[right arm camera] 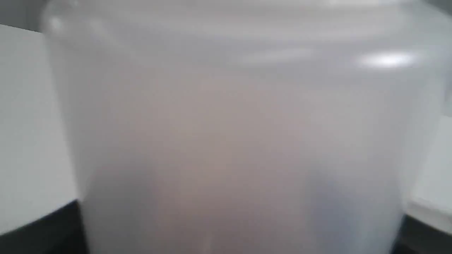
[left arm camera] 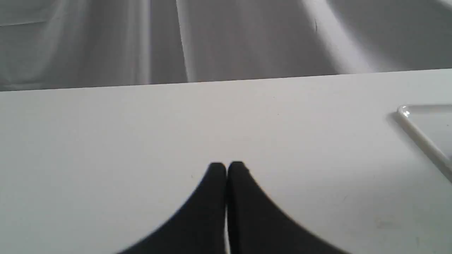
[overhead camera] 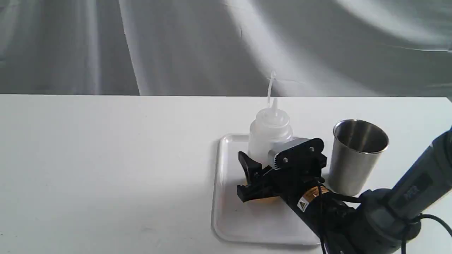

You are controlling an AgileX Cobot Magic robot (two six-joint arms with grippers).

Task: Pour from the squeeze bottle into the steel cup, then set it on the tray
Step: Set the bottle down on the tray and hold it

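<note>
Squeeze bottle (overhead camera: 269,132) stands upright on the tray (overhead camera: 216,197), in its far half, nozzle up and cap strap rising above it. A sliver of amber liquid shows low down.

Furthest left, the left tool (left arm camera: 226,165) hovers over bare bench (overhead camera: 106,158) with its fingers pressed together, empty and well apart from the work; only a corner of the tray enters its wrist view.

At the bottle, the right tool (overhead camera: 282,169) reaches in from the near right, its jaws against both sides of the lower body, so it appears to be holding the bottle. The wrist view is filled by that translucent wall.

Just right of the tray, the steel cup (overhead camera: 356,158) stands upright on the bench. Its dark interior does not reveal any liquid.

Whether the pour has happened I cannot tell. If it has, only letting go and backing off are left; if not, the lift, pour and return all lie ahead.
</note>
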